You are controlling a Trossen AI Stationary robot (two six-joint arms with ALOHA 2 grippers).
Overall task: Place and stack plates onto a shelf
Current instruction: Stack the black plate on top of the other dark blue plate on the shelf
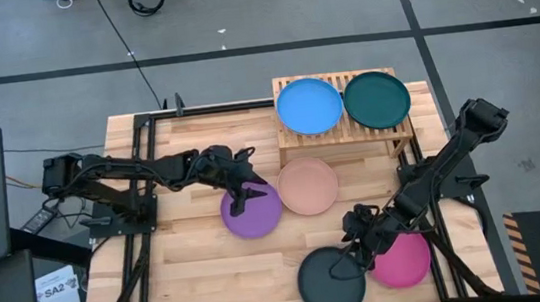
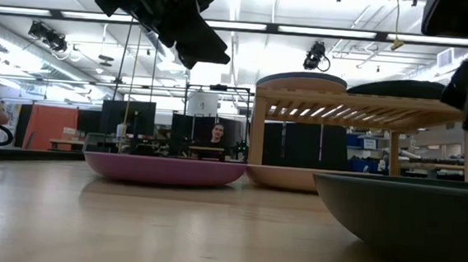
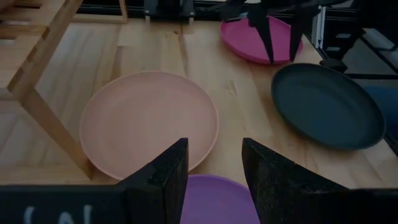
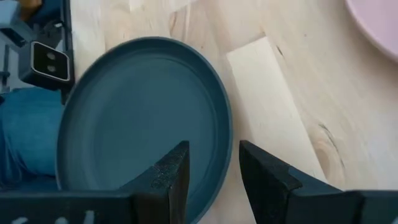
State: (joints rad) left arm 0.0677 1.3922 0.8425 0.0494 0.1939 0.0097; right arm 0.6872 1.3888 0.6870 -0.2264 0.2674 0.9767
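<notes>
- Over the purple plate (image 1: 252, 213), the left claw (image 1: 240, 200) hangs with fingers parted, gripping nothing.
- Above the black plate's (image 1: 330, 281) rim, the right claw (image 1: 346, 264) is likewise parted and empty.
- Peach plate (image 1: 308, 185) and magenta plate (image 1: 402, 261) lie on the surface (image 1: 213, 278).
- Blue plate (image 1: 310, 106) and dark teal plate (image 1: 377, 98) sit side by side on the shelf (image 1: 344, 137).

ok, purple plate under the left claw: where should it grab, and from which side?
Probably the raised rim. The purple plate lies flat on the table, so only its edge gives the fingers something to pinch. The left claw hovers open above its shelf-side edge; descend there, one finger inside the rim, one outside. Avoid the side nearest the peach plate, where the gap looks tight.
</notes>
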